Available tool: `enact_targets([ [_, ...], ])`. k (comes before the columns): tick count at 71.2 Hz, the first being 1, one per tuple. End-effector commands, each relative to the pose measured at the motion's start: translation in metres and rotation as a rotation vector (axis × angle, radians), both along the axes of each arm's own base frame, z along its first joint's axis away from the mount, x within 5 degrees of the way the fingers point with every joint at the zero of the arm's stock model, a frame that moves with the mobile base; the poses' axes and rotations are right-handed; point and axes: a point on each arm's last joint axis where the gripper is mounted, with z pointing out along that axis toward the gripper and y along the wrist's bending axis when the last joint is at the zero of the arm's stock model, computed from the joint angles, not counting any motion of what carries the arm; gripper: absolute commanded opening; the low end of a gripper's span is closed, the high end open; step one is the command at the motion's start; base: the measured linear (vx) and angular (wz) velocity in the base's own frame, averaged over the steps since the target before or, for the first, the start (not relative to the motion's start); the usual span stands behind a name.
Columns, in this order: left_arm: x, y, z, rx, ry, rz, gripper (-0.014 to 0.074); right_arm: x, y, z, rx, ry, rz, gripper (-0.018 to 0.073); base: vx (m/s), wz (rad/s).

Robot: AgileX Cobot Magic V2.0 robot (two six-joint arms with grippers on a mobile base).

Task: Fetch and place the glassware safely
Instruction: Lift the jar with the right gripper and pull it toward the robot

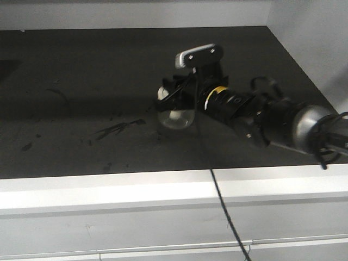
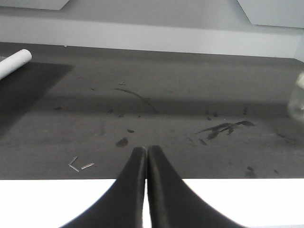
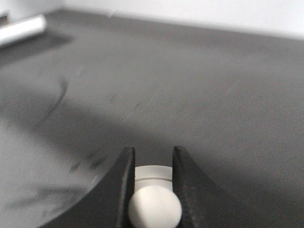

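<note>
Right gripper (image 3: 153,159) pinches lid knob (image 3: 154,209); jar (image 1: 175,117) half-hidden.

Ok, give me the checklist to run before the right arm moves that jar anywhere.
1. Grip of the right pincer on the lid knob: ok, one finger sits against each side of it.
2. Whether the lid is fastened to the jar, so the glass comes along: cannot tell.
3. Whether the jar is lifted off the counter or resting on it: cannot tell.
4. Position of the left pincer: ok, shut and empty, with the jar far off to its right.
5. Path across the counter: ok nearby, only smudges; a white rod lies at the far left.
</note>
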Motion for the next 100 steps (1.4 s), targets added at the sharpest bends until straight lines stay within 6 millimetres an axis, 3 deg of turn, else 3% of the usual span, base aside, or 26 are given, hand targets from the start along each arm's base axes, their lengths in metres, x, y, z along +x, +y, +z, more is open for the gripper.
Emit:
enact_targets([
  [1,0.001,0.0,0.015,-0.015,-0.089,0.0,-0.0007,-0.011,-0.015,0.063,0.088,-0.173,-0.002,-0.0001,0.0,0.0],
  [21,0.001,0.0,0.015,-0.015,-0.089,0.0,-0.0007,-0.051,-0.037,0.12,0.03,-0.229,-0.018,-0.0001,0.0,0.0],
  [29,0.001,0.0,0.015,-0.015,-0.089,0.0,-0.0007,-0.079,-0.048,0.125,0.029,-0.258,0.0,-0.0001,0.0,0.0],
  [52,0.001,0.0,0.015,-0.015,-0.089,0.0,-0.0007,-0.163,-0.08,0.086,0.079,-0.216,0.07,-0.0001,0.0,0.0],
  [71,0.001,0.0,0.015,-0.015,-0.089,0.0,-0.0007,-0.224,-0.085,0.051,0.121,-0.197,0.327,-0.0001,0.0,0.0],
  [85,0.001,0.0,0.015,-0.015,-0.089,0.0,-0.0007,-0.236,-0.085,0.03,0.111,-0.11,0.385,-0.0001,0.0,0.0],
  [100,0.001,0.0,0.015,-0.015,-0.089,0.0,-0.0007,-0.234,-0.086,0.029,0.09,-0.108,0.364,-0.0001,0.0,0.0],
])
